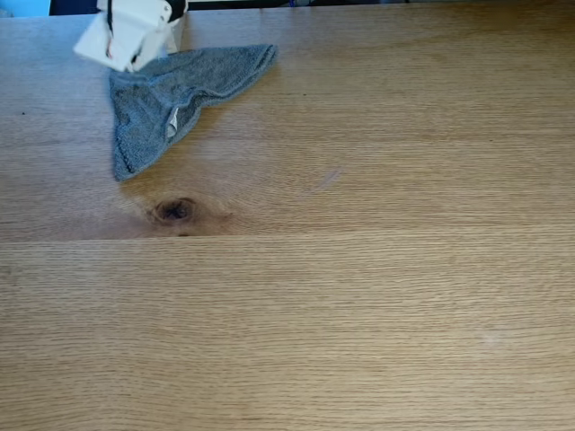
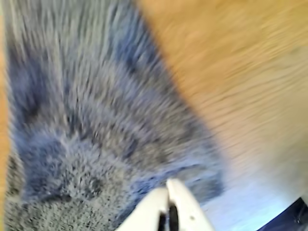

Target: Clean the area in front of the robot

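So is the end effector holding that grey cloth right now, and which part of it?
No. The end effector, fingers together, is empty above the grey cloth near its far edge in the fixed view; the whole cloth lies on the tabletop.

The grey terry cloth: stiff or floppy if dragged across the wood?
Probably floppy: the grey terry cloth already lies bunched in folds. Its fuzzy pile likely grips, so it should drag rather than slide on the light-brown wooden tabletop. Looks light.

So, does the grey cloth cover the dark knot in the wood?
No, in the fixed view the dark knot lies bare on the tabletop, just below the grey cloth.
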